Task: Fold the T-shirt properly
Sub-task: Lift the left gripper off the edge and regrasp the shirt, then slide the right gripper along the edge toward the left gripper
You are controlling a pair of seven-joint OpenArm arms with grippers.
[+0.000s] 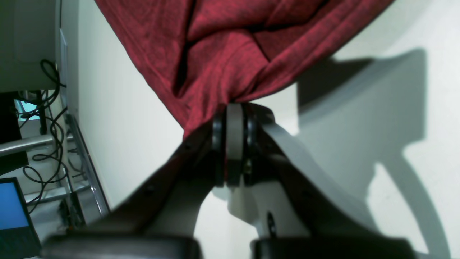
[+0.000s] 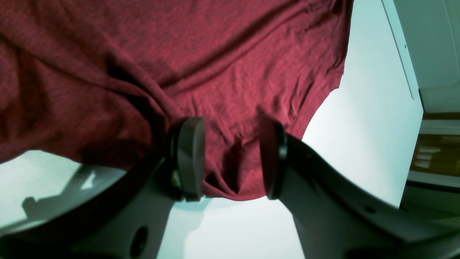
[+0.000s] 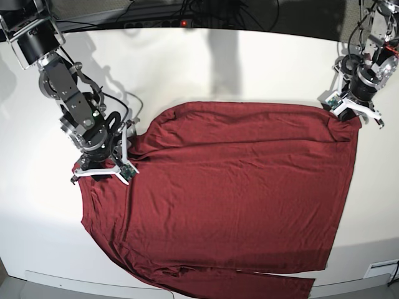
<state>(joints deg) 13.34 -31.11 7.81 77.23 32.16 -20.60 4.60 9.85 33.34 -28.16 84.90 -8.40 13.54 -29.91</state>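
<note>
**Op A:** On the left wrist view I have the left gripper (image 1: 234, 144) closed tight, with a thin pinch of the T-shirt (image 1: 230, 54) caught at the tips. The bite looks small to me, mostly hem. If I lift quickly, I think that soft knit could slide out, or only one layer comes up.

**Op B:** And the other arm?

**Op A:** On the right wrist view the right gripper (image 2: 233, 158) stands partly open, its jaws straddling a wrinkled bit of the shirt's edge and holding nothing. The fabric bunches between the pads (image 2: 192, 158). If I close here, I may grab a fold rather than a clean edge, and the fold line would go crooked.

**Op B:** What does the base view give you?

**Op A:** The shirt (image 3: 237, 199) lies spread across the tabletop (image 3: 187, 68), its near hem at or over the tabletop's front edge. The closed arm (image 3: 353, 107) sits at the shirt's far corner, the open one (image 3: 103, 163) on the shirt's opposite side, near the shoulder. With only one side held, pulling now would, I judge, drag the cloth askew, and the overhanging part could slip off the front.
</note>
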